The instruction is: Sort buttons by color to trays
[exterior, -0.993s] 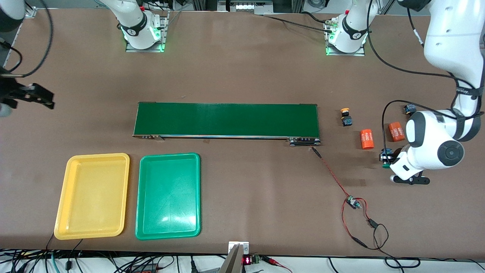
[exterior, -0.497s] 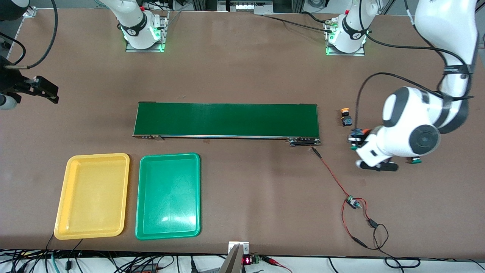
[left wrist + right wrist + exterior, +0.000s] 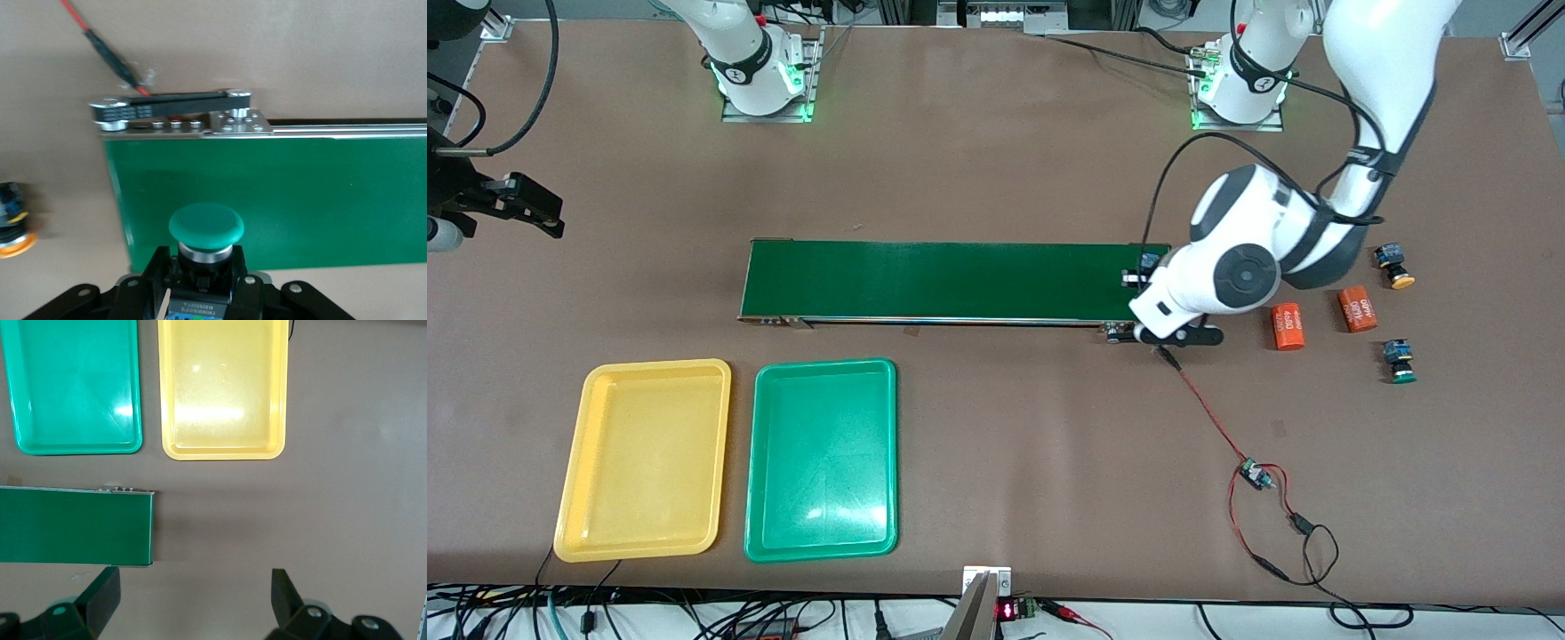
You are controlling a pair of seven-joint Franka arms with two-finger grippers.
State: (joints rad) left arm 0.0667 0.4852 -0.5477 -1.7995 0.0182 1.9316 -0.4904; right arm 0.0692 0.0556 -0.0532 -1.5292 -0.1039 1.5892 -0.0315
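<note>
the left gripper (image 3: 200,287) was clamped on a green button (image 3: 205,230), cap up above the fingers, and hung over the end of the conveyor belt (image 3: 960,281) nearest the left arm's base. that looked like a setup for letting the belt carry the button toward the trays, since the green tray (image 3: 823,460) and yellow tray (image 3: 645,460) lay well away from this gripper, past the belt's other end. one yellow button (image 3: 13,227) lay on the table just beside the belt end under the gripper. out toward the left arm's end of the table lay another yellow button (image 3: 1394,268), a second green button (image 3: 1400,362) and two orange cylinders (image 3: 1287,326). the right gripper (image 3: 193,600) waited with fingers spread wide, empty, over bare table off the belt's tray end.
</note>
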